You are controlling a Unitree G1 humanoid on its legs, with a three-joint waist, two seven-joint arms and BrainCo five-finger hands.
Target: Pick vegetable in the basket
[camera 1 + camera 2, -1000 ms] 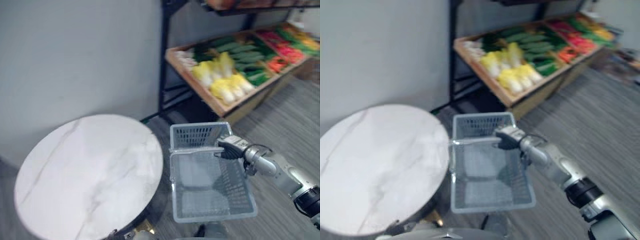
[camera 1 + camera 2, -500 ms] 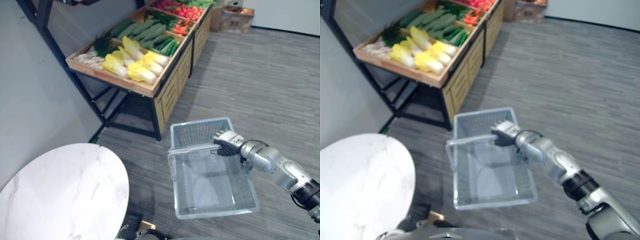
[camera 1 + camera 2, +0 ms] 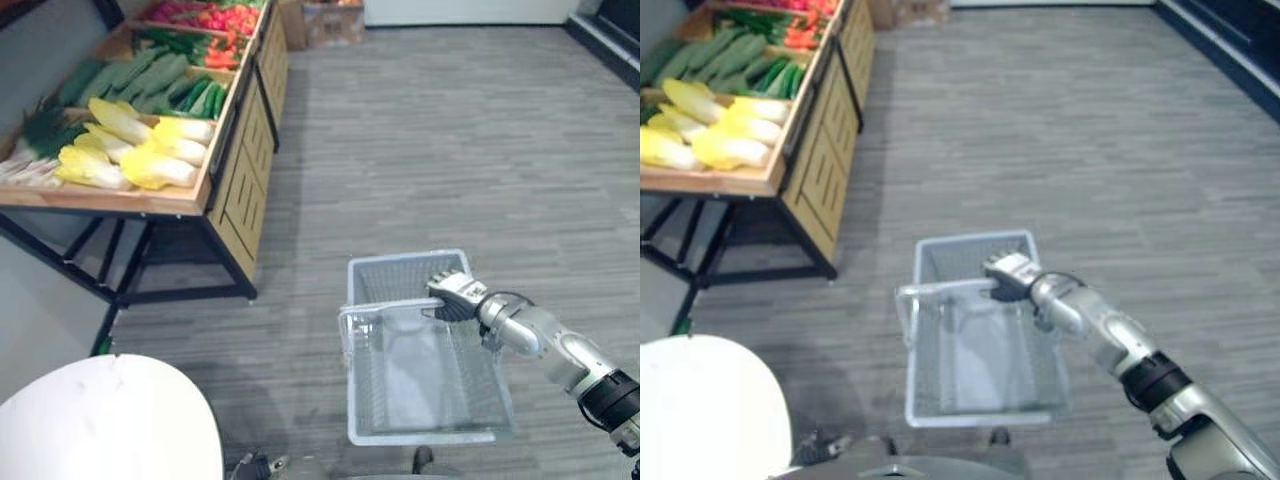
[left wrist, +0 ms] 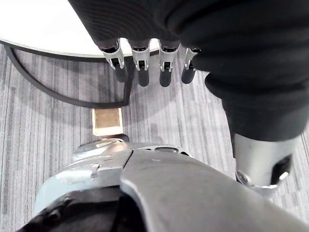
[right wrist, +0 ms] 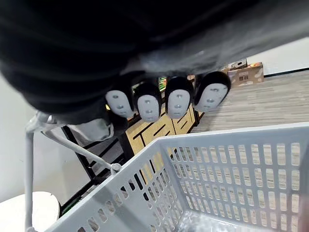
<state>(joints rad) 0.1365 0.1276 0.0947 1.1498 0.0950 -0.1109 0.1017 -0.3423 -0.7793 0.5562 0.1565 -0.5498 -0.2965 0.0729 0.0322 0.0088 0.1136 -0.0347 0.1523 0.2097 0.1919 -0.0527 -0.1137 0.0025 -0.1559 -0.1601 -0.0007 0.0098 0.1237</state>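
Right hand (image 3: 455, 297): fingers curled round the basket handle (image 3: 385, 308), gripped at the handle's right end, arm entering from the lower right.

Basket (image 3: 430, 436): pale grey plastic mesh, rectangular, hanging over the grey plank floor (image 3: 450, 130). Mesh bottom bare from wall to wall.

Left hand (image 4: 145, 58): seen in the left wrist view, fingers straight and relaxed, gripping nothing, hanging over the floor beside the round table's edge.

Round white marble table (image 3: 100, 425): lower left corner of the eye views, near the basket's left side, not touching it.

Wooden display stand (image 3: 225, 190): far left, well apart from the basket, on a black metal frame. Contents of its tray, near end to far end:
- yellow-white Chinese cabbages (image 3: 150, 165), piled at the near end
- dark leafy greens (image 3: 45, 125), on the wall side of the cabbages
- cucumbers (image 3: 150, 75), in rows
- red vegetables (image 3: 215, 18), at the far end; kind cannot be told

Cardboard box (image 3: 330, 15): on the floor beyond the stand's far end.

Per view: left wrist view adds a small tan block (image 4: 107, 122) on the floor below the table edge. Right wrist view shows the basket's slotted wall from inside, close up, with the stand and cardboard box beyond.
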